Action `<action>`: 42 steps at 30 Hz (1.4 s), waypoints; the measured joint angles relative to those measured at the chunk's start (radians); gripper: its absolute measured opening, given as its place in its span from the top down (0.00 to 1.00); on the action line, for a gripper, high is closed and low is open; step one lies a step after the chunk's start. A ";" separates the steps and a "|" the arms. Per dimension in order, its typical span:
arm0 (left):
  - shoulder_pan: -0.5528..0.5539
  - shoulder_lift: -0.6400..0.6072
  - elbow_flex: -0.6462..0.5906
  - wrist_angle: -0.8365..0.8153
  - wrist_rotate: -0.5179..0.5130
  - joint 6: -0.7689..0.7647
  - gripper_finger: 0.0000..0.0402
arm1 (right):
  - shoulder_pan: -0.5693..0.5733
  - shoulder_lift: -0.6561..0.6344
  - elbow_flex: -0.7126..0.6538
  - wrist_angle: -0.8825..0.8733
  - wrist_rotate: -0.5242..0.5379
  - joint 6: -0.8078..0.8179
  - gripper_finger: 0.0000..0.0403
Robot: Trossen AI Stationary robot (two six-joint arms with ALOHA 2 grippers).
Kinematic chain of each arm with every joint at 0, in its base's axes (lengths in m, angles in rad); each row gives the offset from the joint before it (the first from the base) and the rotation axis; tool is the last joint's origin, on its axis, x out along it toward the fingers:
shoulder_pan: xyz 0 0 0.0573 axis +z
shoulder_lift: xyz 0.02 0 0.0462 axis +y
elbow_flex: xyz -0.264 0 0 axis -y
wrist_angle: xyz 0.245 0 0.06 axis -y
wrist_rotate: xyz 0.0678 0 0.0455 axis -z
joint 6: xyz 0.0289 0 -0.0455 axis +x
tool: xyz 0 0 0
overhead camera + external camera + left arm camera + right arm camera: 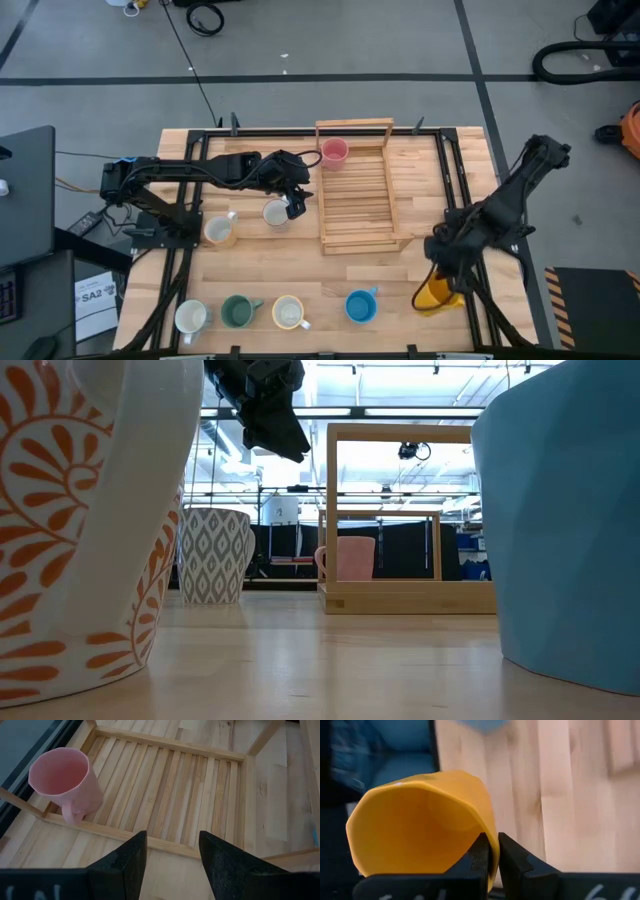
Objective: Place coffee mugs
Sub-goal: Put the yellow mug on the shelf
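Right hand (492, 854): fingers pinched on the rim of the orange mug (436, 292), tilted, at the table's (430, 300) right front.
Left hand (170, 851): fingers part open, holding nothing, just beside the wooden rack (355, 190).
Pink mug (334, 151): upright in the rack's far left corner.
Front row: white mug (191, 317), green mug (238, 311), cream mug (288, 312), blue mug (360, 305).
Left of rack: two pale mugs (219, 230).

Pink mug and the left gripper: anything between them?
Only bare rack slats. In the left wrist view, the pink mug sits in the wooden rack corner; the open left gripper hovers by the rack's edge.
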 joint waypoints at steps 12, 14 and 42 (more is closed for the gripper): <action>0.000 0.000 0.000 0.000 0.000 0.000 0.53 | -0.252 -0.067 0.243 -0.005 0.168 -0.514 0.93; 0.000 0.000 0.000 0.000 0.000 0.000 0.53 | -0.296 -0.061 0.292 -0.005 0.176 -0.630 0.93; 0.000 0.000 0.000 0.005 0.000 0.000 0.53 | -1.193 0.195 0.558 -0.008 0.169 -1.678 0.93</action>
